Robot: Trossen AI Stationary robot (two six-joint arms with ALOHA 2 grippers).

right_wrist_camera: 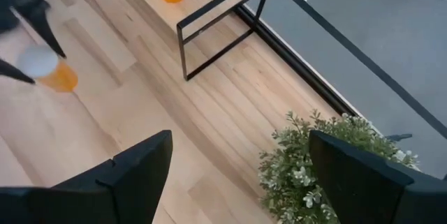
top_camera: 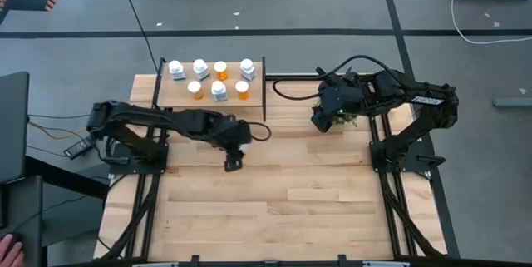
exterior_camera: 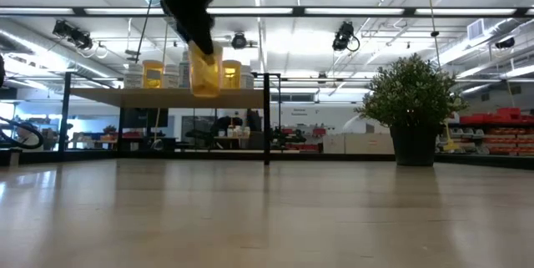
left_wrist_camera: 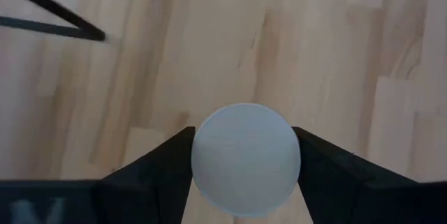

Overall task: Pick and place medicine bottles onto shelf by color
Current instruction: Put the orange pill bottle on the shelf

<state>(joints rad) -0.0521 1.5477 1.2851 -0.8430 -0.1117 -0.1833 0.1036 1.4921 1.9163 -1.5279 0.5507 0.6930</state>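
My left gripper [top_camera: 233,160] hangs over the table's middle, in front of the shelf [top_camera: 179,94]. It is shut on an orange medicine bottle [exterior_camera: 205,74] with a white cap [left_wrist_camera: 246,160]. The same bottle [right_wrist_camera: 54,72] shows in the right wrist view. Several more bottles, orange [top_camera: 221,71] and white [top_camera: 201,68], stand upright on the shelf top. My right gripper [right_wrist_camera: 237,175] waits open, high above the plant [right_wrist_camera: 328,161] at the table's far right, with nothing between its fingers. My left gripper pinches the bottle near its capped top [left_wrist_camera: 209,182] between its two fingers, one on each side of the round cap. The fingers [exterior_camera: 193,30] come from above, slanting down. The bottle hangs below them, slightly tilted, lifted well clear of the table.
A potted green plant [exterior_camera: 410,93] stands at the far right, under the right arm. The shelf's black posts and upright end panel [exterior_camera: 267,118] rise beside the bottles. Bare wooden planks [top_camera: 291,209] spread across the table's near half.
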